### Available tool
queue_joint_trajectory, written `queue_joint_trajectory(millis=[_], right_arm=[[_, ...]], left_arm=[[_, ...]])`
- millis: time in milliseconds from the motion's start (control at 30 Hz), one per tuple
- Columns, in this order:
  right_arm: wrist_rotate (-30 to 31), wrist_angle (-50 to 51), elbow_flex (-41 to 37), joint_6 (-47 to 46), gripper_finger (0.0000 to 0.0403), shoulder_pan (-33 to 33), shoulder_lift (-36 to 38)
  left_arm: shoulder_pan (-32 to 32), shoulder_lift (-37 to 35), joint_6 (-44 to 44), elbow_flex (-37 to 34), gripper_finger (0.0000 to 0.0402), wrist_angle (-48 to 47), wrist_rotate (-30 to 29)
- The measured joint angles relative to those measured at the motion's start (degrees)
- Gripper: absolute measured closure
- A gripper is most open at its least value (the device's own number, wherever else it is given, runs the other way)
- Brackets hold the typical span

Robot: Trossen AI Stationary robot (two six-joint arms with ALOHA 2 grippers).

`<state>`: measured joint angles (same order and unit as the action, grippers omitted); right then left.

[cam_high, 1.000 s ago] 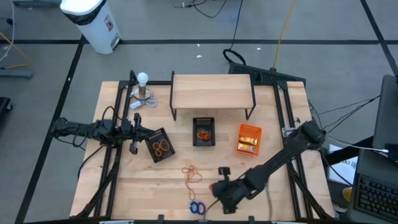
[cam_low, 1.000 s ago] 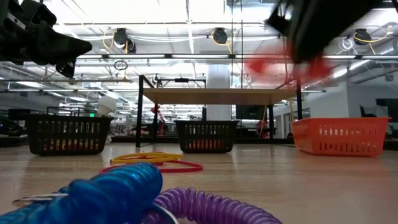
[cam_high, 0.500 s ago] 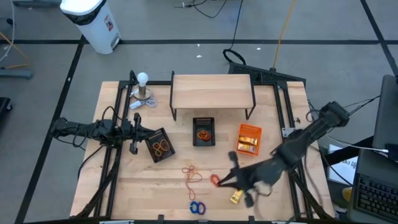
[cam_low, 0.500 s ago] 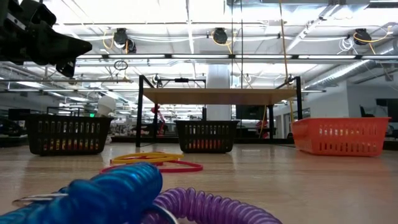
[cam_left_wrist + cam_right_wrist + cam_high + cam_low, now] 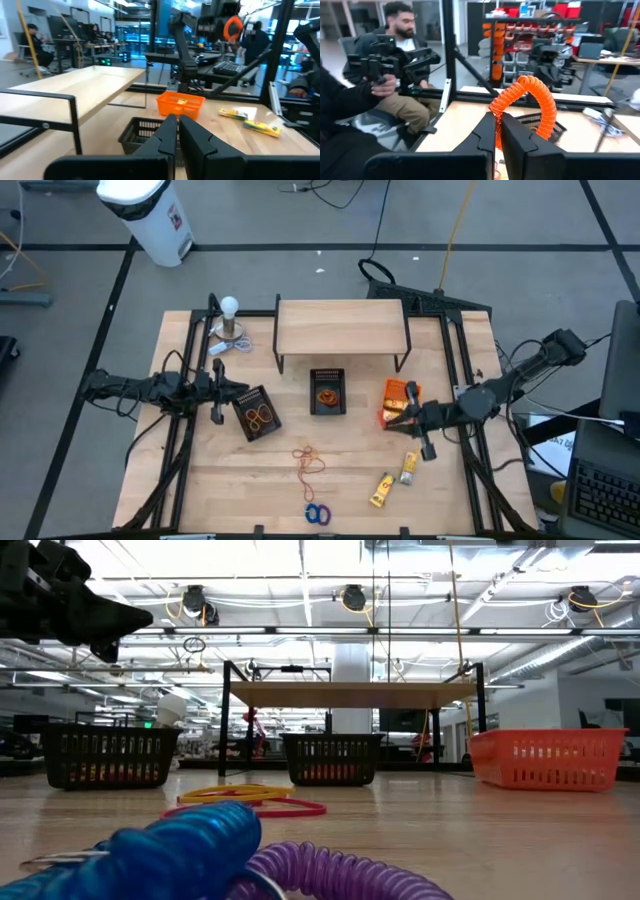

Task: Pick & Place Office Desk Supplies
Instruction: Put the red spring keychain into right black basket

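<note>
My right gripper [image 5: 396,418] is shut on an orange coiled ring [image 5: 525,107] and hovers over the near edge of the orange bin [image 5: 401,402]. The ring also shows far off in the left wrist view [image 5: 232,27]. Two yellow packets [image 5: 381,490] [image 5: 409,468] lie flat on the table near the front right. Tan and red rubber bands [image 5: 310,461] lie at the front centre, with blue and purple coiled rings [image 5: 318,513] nearer the front edge. My left gripper [image 5: 238,392] is shut and empty, raised beside the left black bin [image 5: 258,414]. My right gripper pinches the orange ring between its two fingers at one spot on the coil [image 5: 495,114]. The fingers lie about level and come from the table's right side. The rest of the loop arches free beyond the fingertips, lifted clear of the table above the orange bin.
A middle black bin [image 5: 328,392] holds orange items. A wooden shelf [image 5: 340,328] stands at the back, and a white bulb-shaped object [image 5: 230,320] at the back left. Bare table lies between the bins and the front items. People sit beyond the table's edge.
My right gripper has risen from the table's front centre and gone toward the right and far side, up to the orange bin, carrying the orange ring clear of the table. The two yellow packets show where the arm has moved away.
</note>
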<state>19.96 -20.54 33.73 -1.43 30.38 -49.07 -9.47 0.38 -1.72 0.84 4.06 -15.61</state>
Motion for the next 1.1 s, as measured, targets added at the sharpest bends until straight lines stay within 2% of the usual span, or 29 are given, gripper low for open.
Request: queue_joint_trajectory(millis=[167, 300, 633, 767, 1100], right_arm=[[-0.42, -7.74, -10.90, 0.84, 0.0398, -2.41, 8.19], [-0.21, -9.17, -16.25, 0.97, 0.0398, -4.46, 14.29], [-0.21, 2.57, -17.54, 1.96, 0.0398, -7.61, 25.60], [-0.23, 7.45, -17.54, 2.64, 0.0398, -8.95, 28.10], [-0.58, 4.49, -22.73, 6.03, 0.0398, -12.92, 30.03]], left_arm=[[0.00, 0.00, 1.97, 0.00, 0.0380, 0.92, -3.97], [0.00, -0.02, 3.92, 0.00, 0.0380, 2.46, -3.93], [0.00, -0.01, 1.44, 0.00, 0.0380, 2.41, -4.05], [-0.02, 0.00, 1.65, 0.20, 0.0380, 1.74, -7.37], [0.02, 0.00, 1.89, 0.37, 0.0380, 1.68, -10.11]])
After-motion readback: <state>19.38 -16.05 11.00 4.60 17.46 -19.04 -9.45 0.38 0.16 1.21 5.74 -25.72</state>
